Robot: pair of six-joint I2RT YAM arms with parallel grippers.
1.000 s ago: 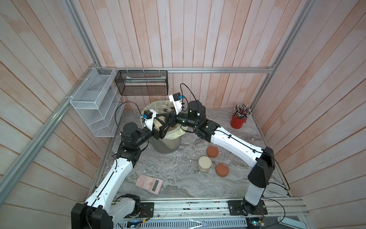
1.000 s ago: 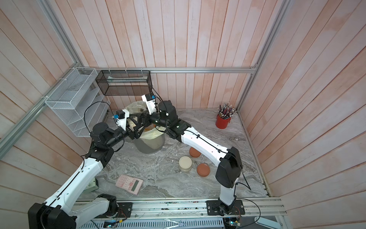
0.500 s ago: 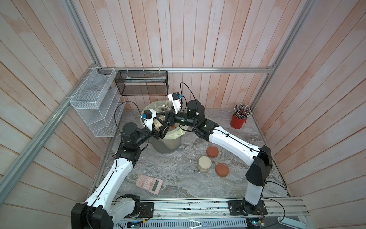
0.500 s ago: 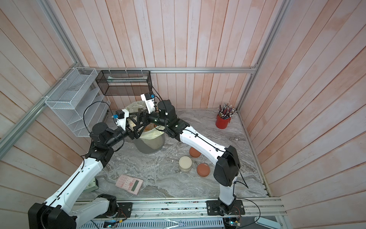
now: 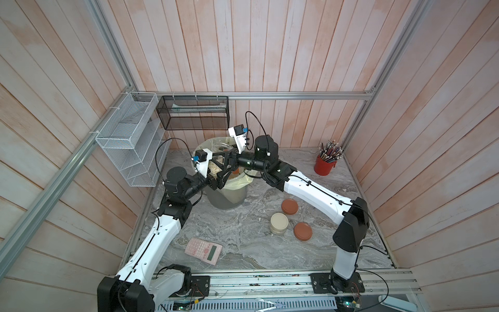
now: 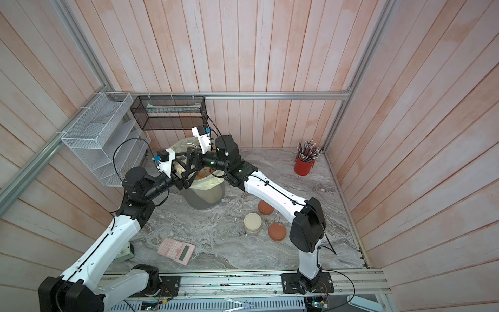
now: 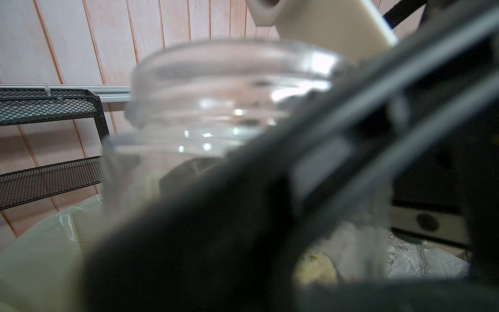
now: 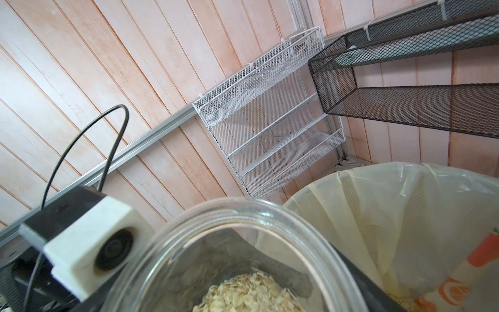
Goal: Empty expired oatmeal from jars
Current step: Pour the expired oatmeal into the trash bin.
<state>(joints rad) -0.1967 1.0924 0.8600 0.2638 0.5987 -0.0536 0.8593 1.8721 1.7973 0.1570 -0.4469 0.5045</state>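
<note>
Now both arms meet above the bin (image 5: 227,198), which stands at the back left of the counter (image 5: 243,243) and has a cream liner (image 5: 239,183) with orange print. The left gripper (image 5: 219,176) is closed on an open jar (image 5: 214,167) and holds it over the mouth of the bin, without its lid. The right gripper (image 5: 225,162) reaches the same jar from the other side. In the right wrist view one dark finger (image 8: 359,272) lies along the wall of the jar (image 8: 243,216), but I cannot tell if this gripper presses the jar or stands free of it. The oatmeal (image 8: 248,294) is inside the jar as a pale, flaky heap at the bottom. More flakes lie deep in the liner (image 8: 391,229). In the left wrist view the clear threaded neck of the jar (image 7: 229,81) fills the middle, and a blurred dark bar crosses in front of it. How much the jar is tilted, I cannot say. On the counter, near the right arm, stands a cream-lidded jar (image 5: 279,222), closed. One orange lid (image 5: 289,206) is just behind it and another orange lid (image 5: 303,231) is just beside it, nearer to the front; the three are apart from each other. A pink calculator (image 5: 204,250) lies near the front left, and a red pencil cup (image 5: 324,167) stands in the back right corner.
</note>
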